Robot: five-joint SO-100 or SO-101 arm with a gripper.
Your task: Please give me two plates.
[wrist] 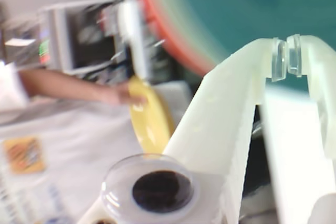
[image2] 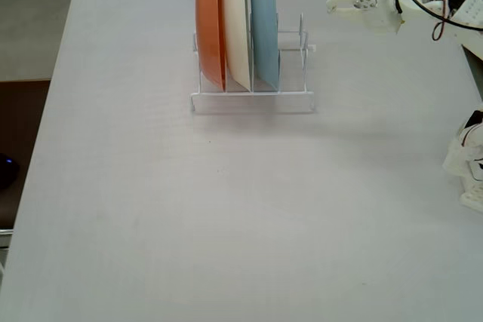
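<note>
The light blue plate [image2: 265,24] stands upright in the white wire rack [image2: 253,99], as the rightmost of three plates. The yellow plate [wrist: 149,116] shows only in the wrist view, on edge, with a person's hand [wrist: 118,94] holding it; it is out of the fixed view. My gripper [wrist: 286,56] is shut and empty, its clear pads [wrist: 279,60] together. In the fixed view my gripper [image2: 333,5] hangs in the air at the upper right, to the right of the rack and apart from it.
An orange plate [image2: 210,24] and a cream-white plate [image2: 237,24] stand left of the blue one in the rack. The wrist view is blurred; a teal surface [wrist: 247,3] with an orange-red edge fills its top. Another white robot part [image2: 468,160] sits at the table's right edge.
</note>
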